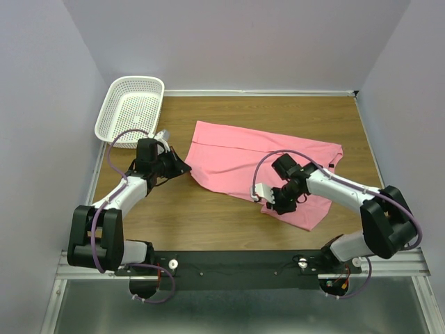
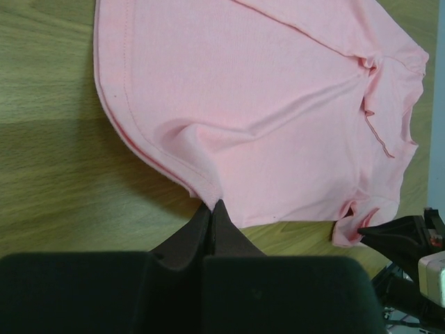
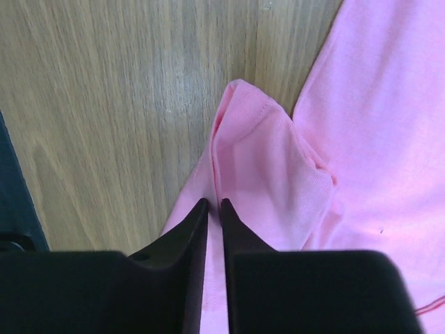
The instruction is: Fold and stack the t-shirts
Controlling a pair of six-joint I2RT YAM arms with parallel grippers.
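Note:
The pink t-shirt lies spread and partly folded across the middle of the wooden table. My left gripper is at its left corner, shut on the stitched hem, with cloth fanning away from the tips. My right gripper is at the shirt's near edge. Its jaws stand almost together with a raised fold of pink cloth pinched between them. That gripper's dark fingers also show low on the right of the left wrist view, beside a bunched sleeve.
A white plastic mesh basket stands at the back left corner, just behind the left arm. Grey walls close in the table on three sides. The black mounting rail runs along the near edge.

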